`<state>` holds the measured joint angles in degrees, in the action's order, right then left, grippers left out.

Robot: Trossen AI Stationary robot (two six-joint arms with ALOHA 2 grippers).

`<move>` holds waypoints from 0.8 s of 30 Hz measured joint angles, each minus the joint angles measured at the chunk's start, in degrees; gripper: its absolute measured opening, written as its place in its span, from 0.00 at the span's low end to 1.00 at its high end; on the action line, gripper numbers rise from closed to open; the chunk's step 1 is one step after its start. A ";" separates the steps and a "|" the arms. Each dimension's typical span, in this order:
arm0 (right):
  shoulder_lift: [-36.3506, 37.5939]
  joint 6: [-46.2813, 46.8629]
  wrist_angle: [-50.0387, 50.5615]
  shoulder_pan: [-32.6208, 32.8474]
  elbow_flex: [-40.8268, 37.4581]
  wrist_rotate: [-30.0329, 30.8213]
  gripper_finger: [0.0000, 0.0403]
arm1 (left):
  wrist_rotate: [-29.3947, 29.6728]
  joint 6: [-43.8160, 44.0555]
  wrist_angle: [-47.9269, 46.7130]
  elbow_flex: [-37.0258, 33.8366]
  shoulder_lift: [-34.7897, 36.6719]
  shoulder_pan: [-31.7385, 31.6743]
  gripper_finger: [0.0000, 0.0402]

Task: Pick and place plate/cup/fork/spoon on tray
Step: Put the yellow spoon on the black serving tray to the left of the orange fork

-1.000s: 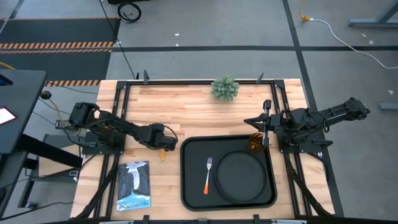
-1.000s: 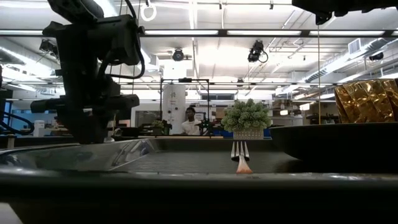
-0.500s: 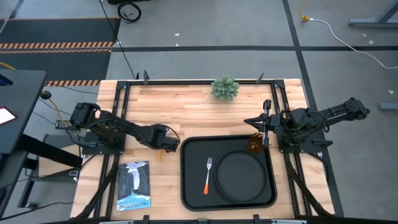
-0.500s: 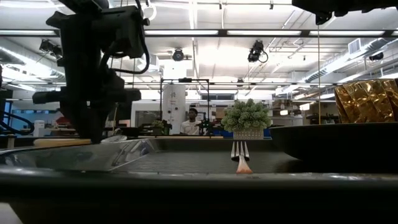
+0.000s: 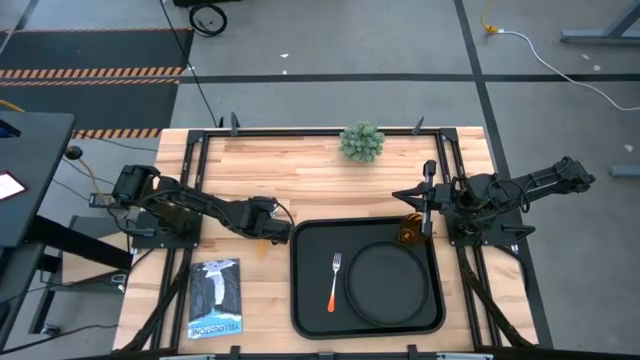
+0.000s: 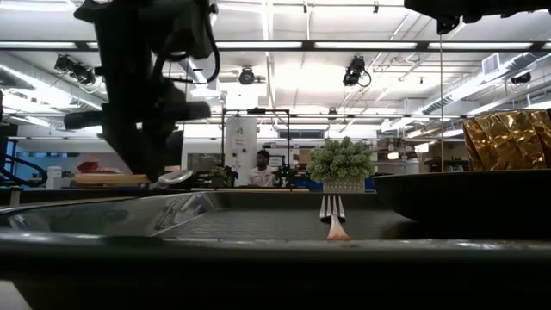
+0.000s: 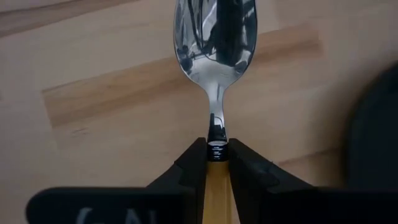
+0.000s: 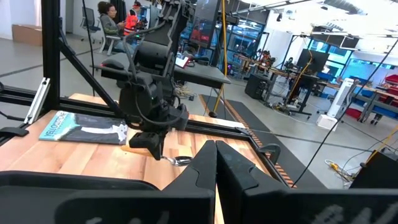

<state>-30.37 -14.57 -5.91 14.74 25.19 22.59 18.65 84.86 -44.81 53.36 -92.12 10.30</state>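
The spoon [image 7: 214, 46] sits pinched by its orange handle in our left gripper [image 7: 216, 163], jaws shut tight on it, the bowl held clear above the wooden surface [image 5: 300, 180] just beside the tray's [image 5: 310, 300] left edge. On the tray we see the fork [image 5: 334, 282], the plate [image 5: 388, 283] and the cup [image 5: 409, 232]. Our right gripper [image 8: 215, 155], jaws closed on nothing, waits by the cup.
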 joint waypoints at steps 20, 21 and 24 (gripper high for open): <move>0.00 0.17 0.34 0.00 0.02 0.00 0.02 | 9.68 6.11 20.45 7.94 -3.89 11.81 0.15; 0.02 0.34 0.37 0.00 0.02 -0.07 0.02 | 9.66 6.47 22.11 7.95 -4.80 12.25 0.15; 0.00 0.77 0.99 0.02 0.04 -0.12 0.02 | 9.32 8.06 26.90 7.94 -7.25 13.49 0.15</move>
<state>-30.37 -13.80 -4.92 14.76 25.23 22.47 27.97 92.92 -17.91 61.30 -99.37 23.79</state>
